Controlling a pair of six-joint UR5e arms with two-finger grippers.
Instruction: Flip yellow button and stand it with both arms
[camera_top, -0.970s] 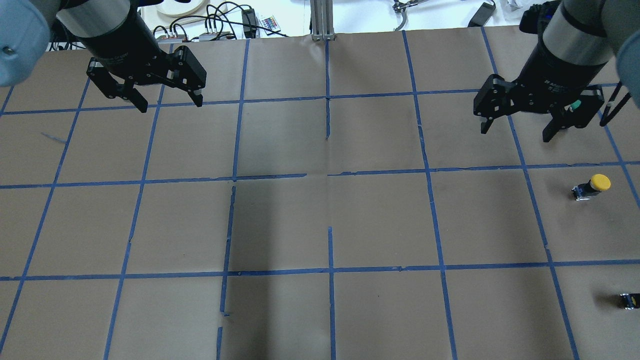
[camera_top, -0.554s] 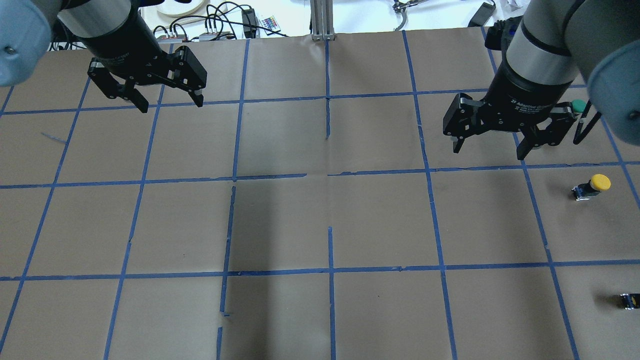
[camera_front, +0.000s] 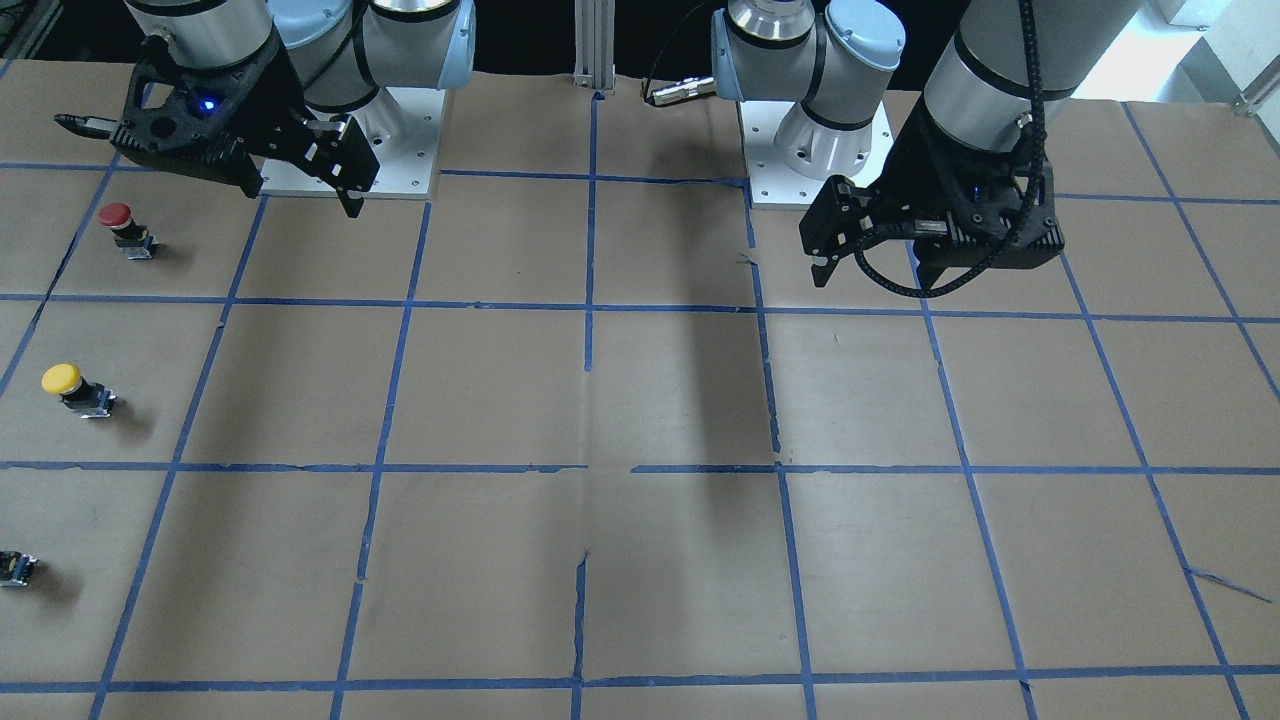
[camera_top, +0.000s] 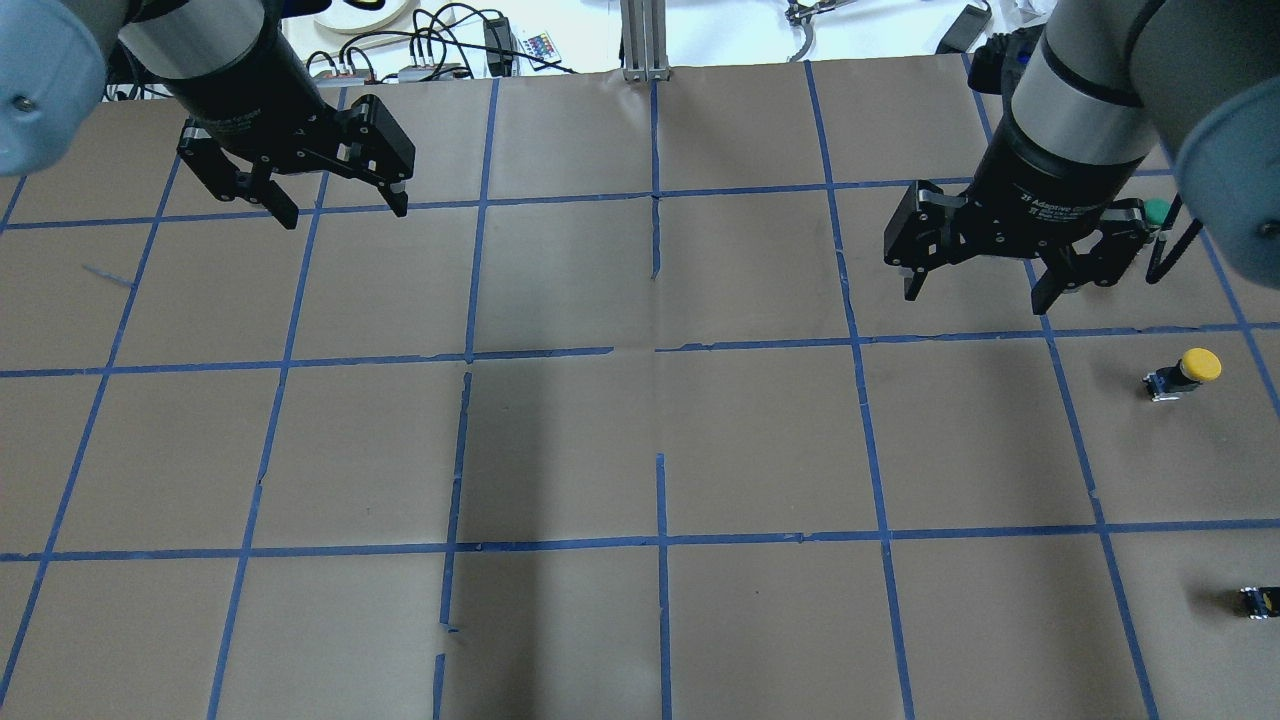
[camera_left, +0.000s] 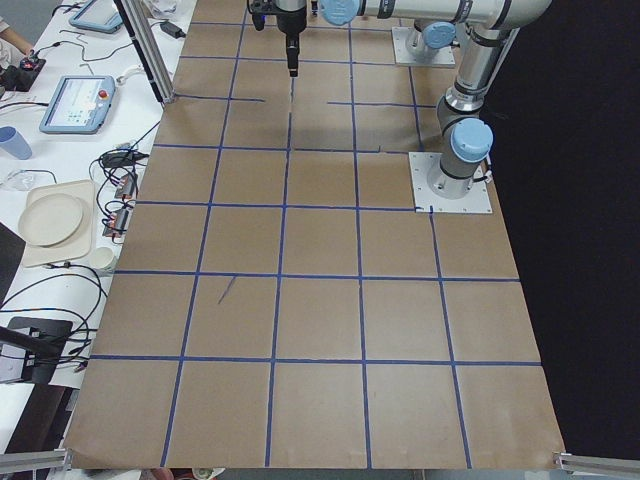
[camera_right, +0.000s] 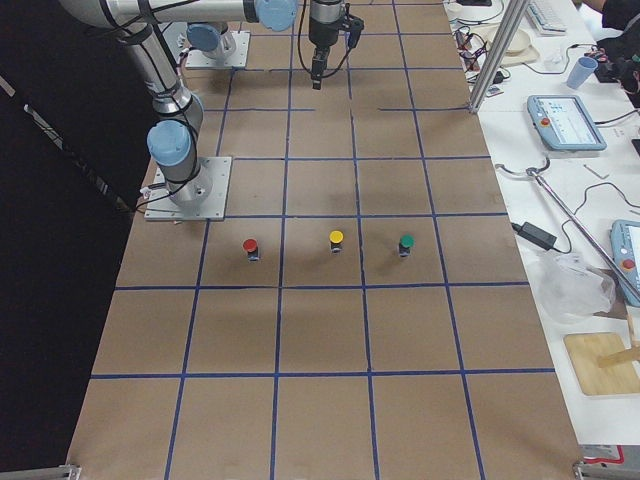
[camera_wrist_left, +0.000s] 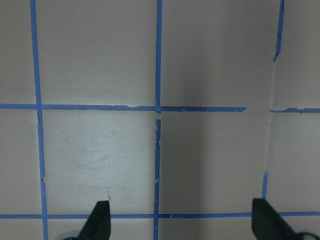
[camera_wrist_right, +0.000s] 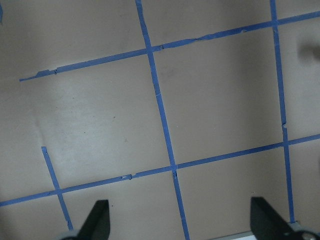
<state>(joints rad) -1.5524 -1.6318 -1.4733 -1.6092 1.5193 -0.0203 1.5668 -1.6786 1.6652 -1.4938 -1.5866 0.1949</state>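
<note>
Since a second ago the right gripper (camera_top: 975, 300) has swung left and nearer to the robot, toward the middle of the table (camera_top: 640, 450), while the left gripper (camera_top: 346, 216) hangs where it was at the far left. Both pincers are released, jaws spread wide above the tabletop. The yellow button (camera_top: 1185, 373) sits at the right edge, between a red button (camera_right: 250, 246) and a green button (camera_right: 405, 243), near the right gripper but apart from it.

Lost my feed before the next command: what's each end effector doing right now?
Left end effector: open, empty.
Right end effector: open, empty, not touching the yellow button.
</note>
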